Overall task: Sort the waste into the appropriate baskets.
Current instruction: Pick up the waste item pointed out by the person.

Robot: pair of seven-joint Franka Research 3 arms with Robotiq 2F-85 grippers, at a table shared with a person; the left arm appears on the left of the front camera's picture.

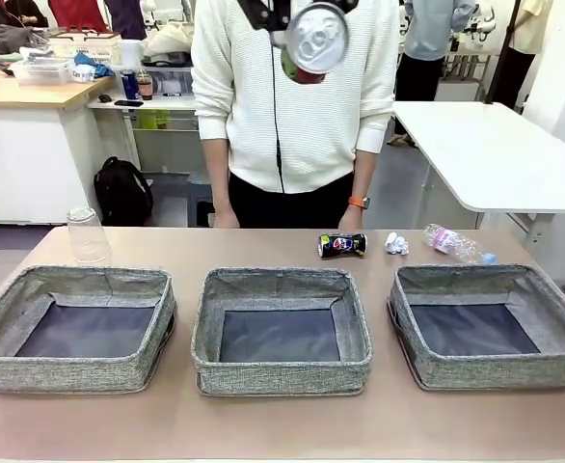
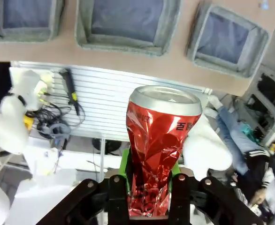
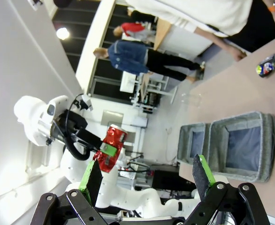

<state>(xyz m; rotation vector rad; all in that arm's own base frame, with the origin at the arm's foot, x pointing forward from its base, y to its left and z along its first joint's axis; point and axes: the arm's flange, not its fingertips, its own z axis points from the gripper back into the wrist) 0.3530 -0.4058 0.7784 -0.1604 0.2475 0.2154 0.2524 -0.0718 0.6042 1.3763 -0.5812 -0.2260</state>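
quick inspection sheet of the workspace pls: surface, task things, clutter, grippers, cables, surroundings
surface: tan table, no spills seen
job's things: left basket, middle basket and right basket in a row, all empty; cup stands beyond the left basket; black can, paper wad and bottle lie near the far edge; red can is held in the air
clutter: nothing seen
grippers: left gripper shut on the red can; right gripper open, holding nothing
cables: loose black cables below, off the table
surroundings: person at the far edge; backpack on the floor; white table nearby
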